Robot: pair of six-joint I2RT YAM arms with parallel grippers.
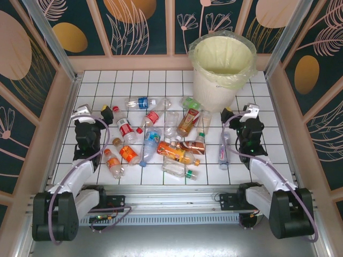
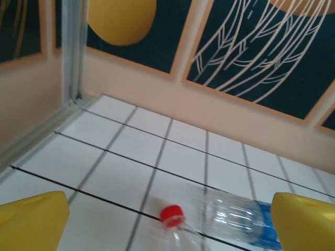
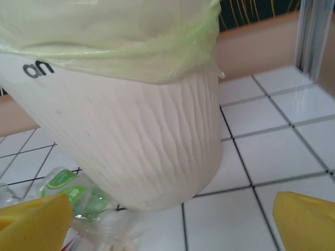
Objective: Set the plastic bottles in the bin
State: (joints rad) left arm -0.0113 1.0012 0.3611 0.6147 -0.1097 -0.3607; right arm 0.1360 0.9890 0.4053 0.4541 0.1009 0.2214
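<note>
Left pincer (image 1: 95, 113) and right pincer (image 1: 239, 113) open, empty. Plastic bottles (image 1: 151, 143) judged light, crushable, slick; grip mid-body across the label.

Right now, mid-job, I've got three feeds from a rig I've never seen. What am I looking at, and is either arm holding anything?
Two robot arms are bolted at the table's near edge, each ending in a two-finger gripper with yellow tips. The overhead picture looks down from behind them: left gripper, right gripper, plastic bottles scattered between them on the white tiled table, and the bin at the far side. The other two pictures come from cameras on the wrists. The left one sees a red-capped bottle and a blue-labelled bottle on the tiles ahead; the right one faces the bin's ribbed wall, with a green-labelled bottle beside its base. Both grippers are open and hold nothing.
</note>
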